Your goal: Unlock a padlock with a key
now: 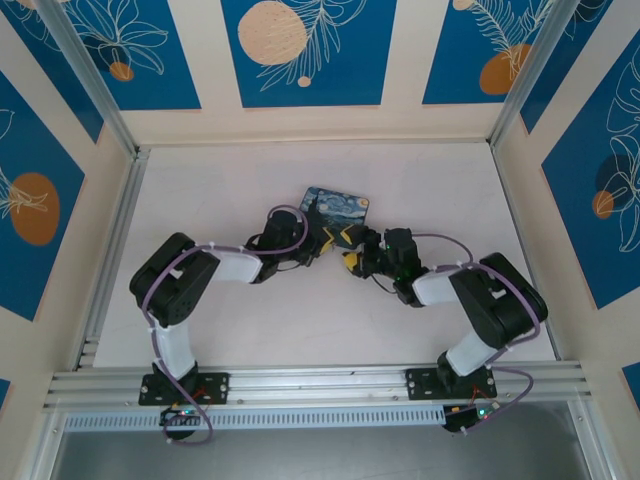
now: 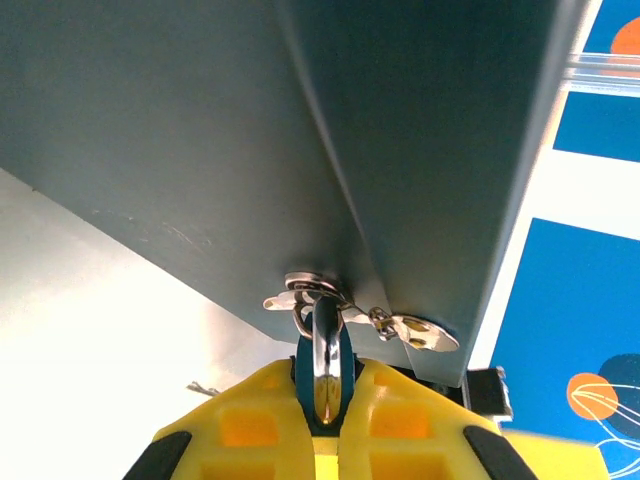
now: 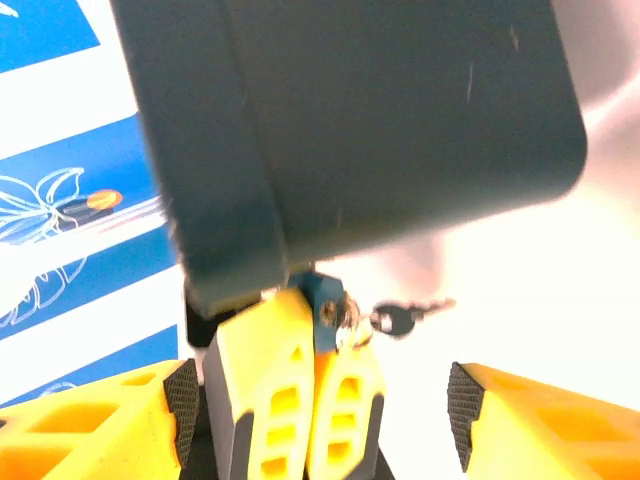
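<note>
The padlock (image 2: 325,365) has a blue-cased body and a shiny metal shackle, hooked through the hasp (image 2: 308,284) of the dark box (image 2: 250,120). My left gripper (image 2: 325,395) is shut on the padlock, its yellow fingers (image 3: 270,400) pressed on either side. The padlock's keyhole face (image 3: 327,305) points toward my right gripper (image 3: 322,400). That gripper stands open just short of it, with nothing between its pads. A small silvery key (image 3: 400,320) dangles on a ring beside the keyhole, also seen as a key (image 2: 428,335) under the box edge. Both grippers (image 1: 335,238) (image 1: 355,262) meet at the box's front corner.
The swirl-painted box (image 1: 335,205) sits mid-table, tilted, with the white table (image 1: 230,180) around it. Aluminium rails (image 1: 110,230) and patterned walls enclose the table. The tip of the dangling key shows past the left fingers.
</note>
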